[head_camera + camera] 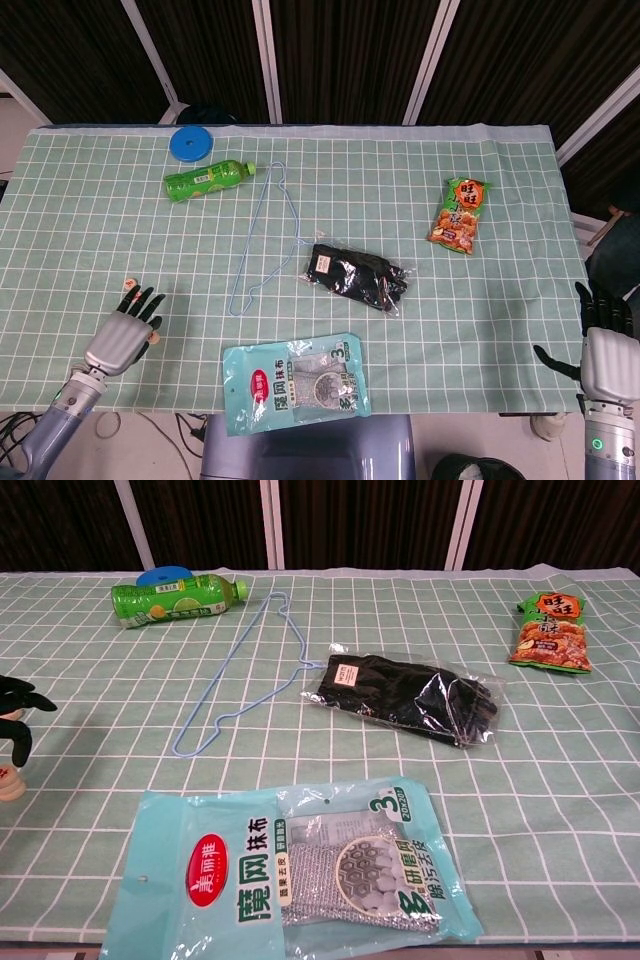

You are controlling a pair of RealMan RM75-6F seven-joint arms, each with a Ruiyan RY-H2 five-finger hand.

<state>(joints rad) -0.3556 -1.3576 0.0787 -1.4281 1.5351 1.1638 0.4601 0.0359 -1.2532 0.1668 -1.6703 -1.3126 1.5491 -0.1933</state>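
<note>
Dark curtains hang behind a table [500,180] with a green checked cloth on it. At the near left corner the left hand [122,335] rests low over the cloth, its fingers [15,710] spread apart, and it holds nothing. The right hand [605,345] is off the right edge of the table, fingers apart and pointing up, and it holds nothing too.

The thin blue hanger [246,250] and the light blue cloth packet [295,385] lie to the right of the left hand, but apart from it. Black gloves in a clear bag [355,275] lie in the middle. A snack bag [458,215], a green bottle [205,180] and a blue lid [190,143] lie far back.

It looks like the very start, with nothing picked up yet. Getting the hanger would need a reach to the right and a careful pinch, since the wire lies flat
</note>
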